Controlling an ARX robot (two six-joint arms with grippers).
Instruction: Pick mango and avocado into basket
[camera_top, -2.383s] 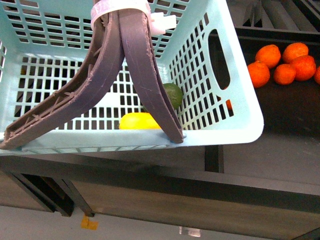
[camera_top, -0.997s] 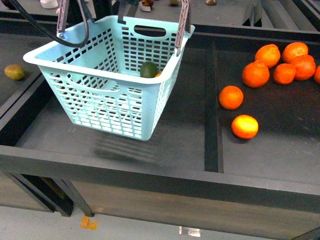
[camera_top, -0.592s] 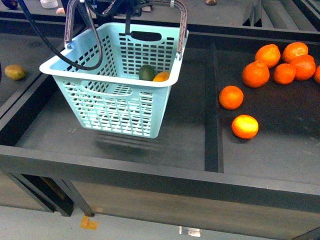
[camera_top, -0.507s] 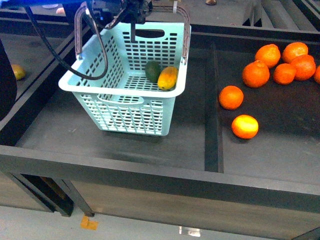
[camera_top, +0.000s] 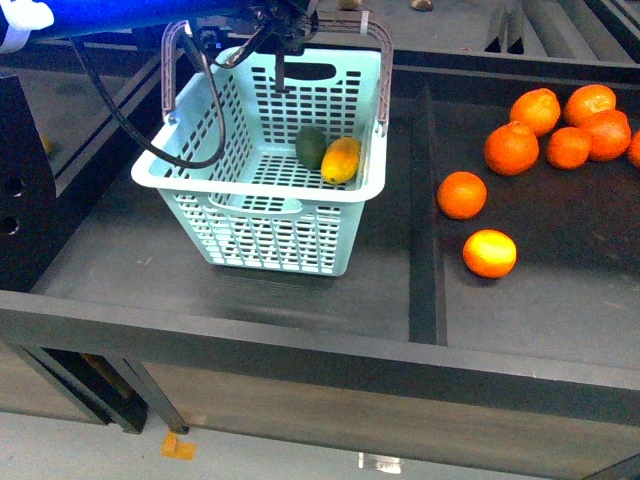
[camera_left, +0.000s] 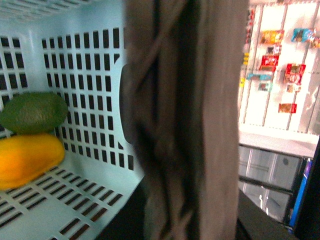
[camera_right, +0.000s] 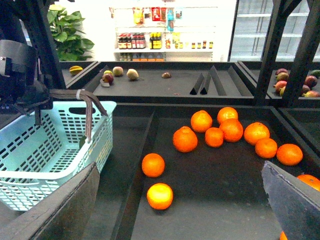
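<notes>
Left arm: enters the front view from the upper left, its blue upper casing and black cables reaching over the basket.
Left gripper (camera_top: 285, 25): sits at the basket handles (camera_top: 375, 60) where they meet above the basket; the left wrist view shows a grey-brown handle (camera_left: 185, 120) filling the frame right against the camera. The gripper appears clamped on the handles, though the fingertips themselves are hidden.
Basket (camera_top: 200, 190): turquoise, upright or nearly so, in the left bay of the dark display table (camera_top: 330, 300); whether its floor rests on the table or hangs just above it cannot be told.
Avocado (camera_top: 311, 147): lies on the basket floor toward the far right corner, touching the mango.
Mango (camera_top: 341, 159): lies just right of the avocado, close to the right wall.
Step in hand: both fruits are in, so the task looks essentially done; the remaining job is judged to be settling the basket.
Doing it well: lower straight down until the base is flat, then release, so the handles drop without tipping the load.
Oranges (camera_top: 462, 194): scattered in the right bay, well apart from the basket.
Right gripper (camera_right: 180, 210): only dark finger edges show in the right wrist view, set wide apart, holding nothing.
</notes>
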